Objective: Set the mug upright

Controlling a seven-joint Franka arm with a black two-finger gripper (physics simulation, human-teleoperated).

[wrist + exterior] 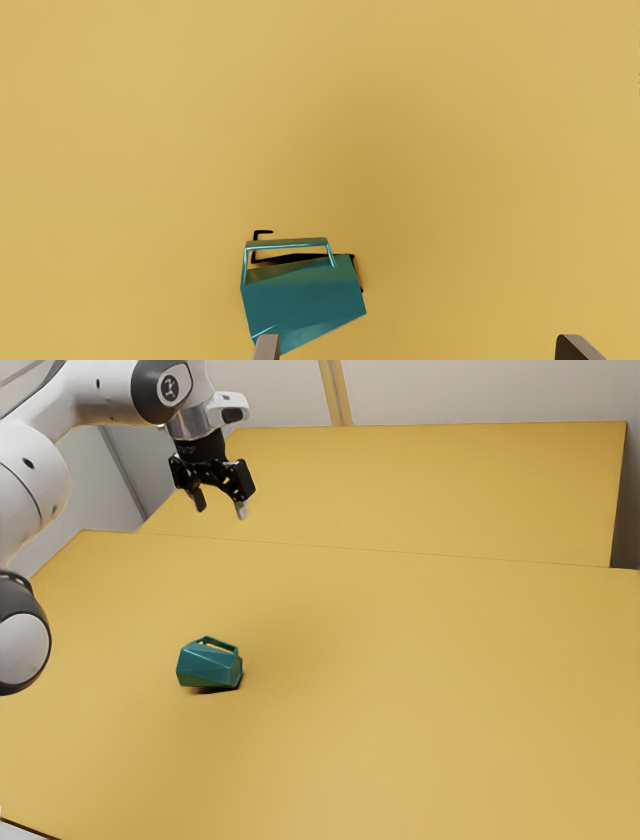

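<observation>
Way out past the end effector point(221, 510) there's a pale room wall point(480, 390) with a tan upright strip point(335, 390) on it, nothing fancy. Underneath the end effector is a big warm-yellow bench point(400, 710), kinda plain, with a thin seam point(400, 551) running across it. The white-and-black arm point(100, 395) reaches over the bench and holds the end effector well above it.

As for the end effector itself, it's spread wide, with nothing gripped and nothing touching the fingers point(267, 350). The teal faceted mug point(209, 665) is on its side on the bench, well below the end effector and off toward one finger rather than centred between the two. Its handle point(287, 243) sticks out from the upper side of the body, and a small dark shadow point(295, 258) sits by it. Can't tell for sure which end is the mouth, tbh.

So this looks like the approach step, no grasp made and the uprighting all left to do. Next move would be shifting over to line up with the mug, then dropping down to grab the body or handle before tipping it. Coming straight down off-centre could knock a fingertip into it and roll it.
</observation>
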